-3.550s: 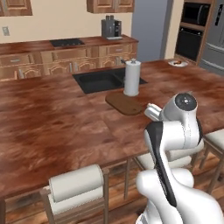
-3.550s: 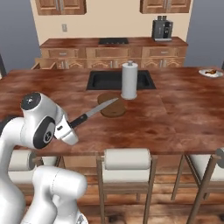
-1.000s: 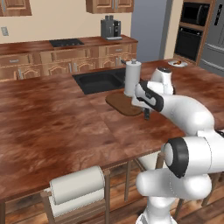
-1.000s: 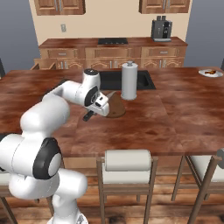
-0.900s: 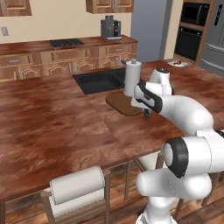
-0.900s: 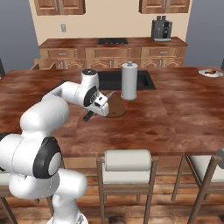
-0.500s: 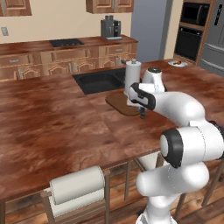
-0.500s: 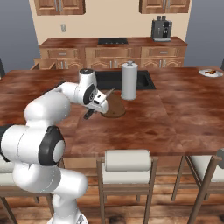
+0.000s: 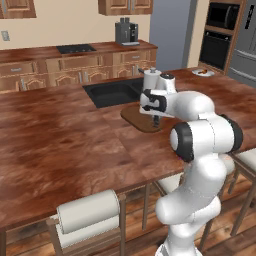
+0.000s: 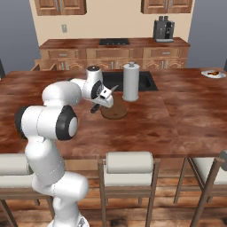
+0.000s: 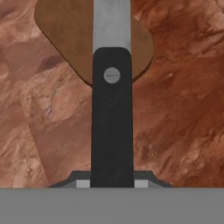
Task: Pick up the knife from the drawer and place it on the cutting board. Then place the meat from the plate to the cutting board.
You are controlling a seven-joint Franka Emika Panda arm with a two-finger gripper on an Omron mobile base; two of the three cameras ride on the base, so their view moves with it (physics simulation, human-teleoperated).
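Note:
My gripper point(image 10: 102, 98) is shut on the knife point(image 11: 111, 127) and holds it just above the counter at the near edge of the cutting board point(image 9: 138, 119). In the hand view the black handle runs up the middle and the grey blade point(image 11: 112, 22) reaches over the brown cutting board point(image 11: 65, 39). From the right base camera the knife point(image 10: 112, 89) slants, blade tip up toward the paper towel roll. The plate point(image 10: 213, 74) with the meat point(image 10: 214, 72) sits far off at the counter's right end, and the plate point(image 9: 203, 73) is also in the left base view. A drawer point(image 10: 39, 66) stands pulled out in the back cabinets.
An upright paper towel roll point(image 10: 130, 82) stands right behind the board, beside the dark sink point(image 9: 112, 92). Stools point(image 10: 131, 164) line the near edge of the counter. A coffee machine point(image 10: 163, 29) and a stove top sit on the back counter.
The hand has edged a little closer over the board with the knife still in its grip, and the arm has straightened, its elbow rising. Nothing else has moved.

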